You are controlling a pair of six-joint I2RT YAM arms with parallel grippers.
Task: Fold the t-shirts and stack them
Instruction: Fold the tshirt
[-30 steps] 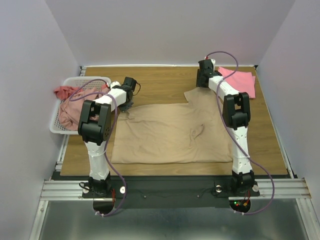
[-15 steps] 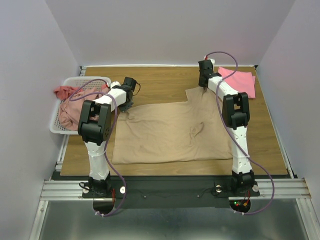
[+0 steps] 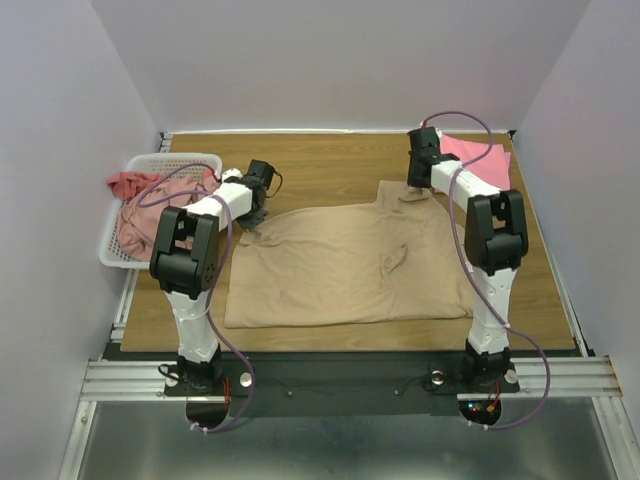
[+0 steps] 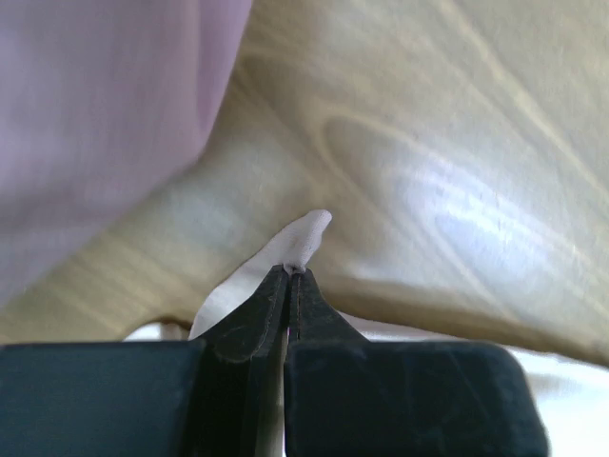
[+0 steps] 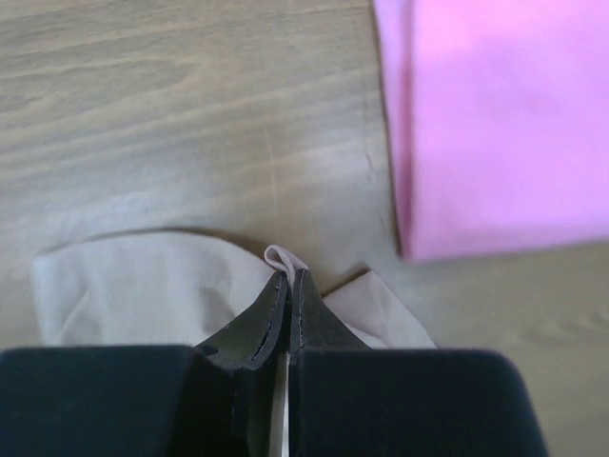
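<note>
A large tan t-shirt (image 3: 340, 262) lies spread across the middle of the wooden table. My left gripper (image 3: 252, 212) is shut on its far left corner; the wrist view shows a pale fold of the tan t-shirt (image 4: 303, 240) pinched at the tips of the left gripper (image 4: 291, 273). My right gripper (image 3: 418, 186) is shut on the far right corner, a small loop of tan t-shirt (image 5: 278, 257) poking out above the right gripper (image 5: 288, 276). A folded bright pink t-shirt (image 3: 480, 162) lies at the far right, just beyond the right gripper. Dusty-pink and salmon-red shirts (image 3: 135, 205) fill the basket.
A white mesh basket (image 3: 170, 162) stands at the left edge of the table, close to the left arm. The bright pink t-shirt (image 5: 495, 124) is near the right fingers. White walls close in the back and both sides.
My right gripper has closed on the tan t-shirt's far right corner and shifted slightly right, drawing the cloth with it. The left gripper has kept its hold and moved slightly.
</note>
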